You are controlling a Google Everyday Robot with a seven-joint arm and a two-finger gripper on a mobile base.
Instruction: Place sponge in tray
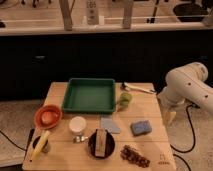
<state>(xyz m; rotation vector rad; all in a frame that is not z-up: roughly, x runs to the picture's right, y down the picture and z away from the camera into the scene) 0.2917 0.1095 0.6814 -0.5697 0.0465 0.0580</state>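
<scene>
A blue sponge (141, 127) lies flat on the wooden table (150, 107), right of centre. The green tray (90, 94) sits at the back middle of the table and holds nothing. My gripper (170, 117) hangs off the white arm (189, 86) at the table's right edge, pointing down. It is to the right of the sponge, slightly behind it, and apart from it. It holds nothing that I can see.
A light blue cloth (110, 125) lies left of the sponge. A green cup (124, 99) stands by the tray's right side, with a white utensil (137, 88) behind it. An orange bowl (48, 116), white cup (77, 124), black bowl (101, 142), banana (40, 144) and brown snack (135, 156) fill the front.
</scene>
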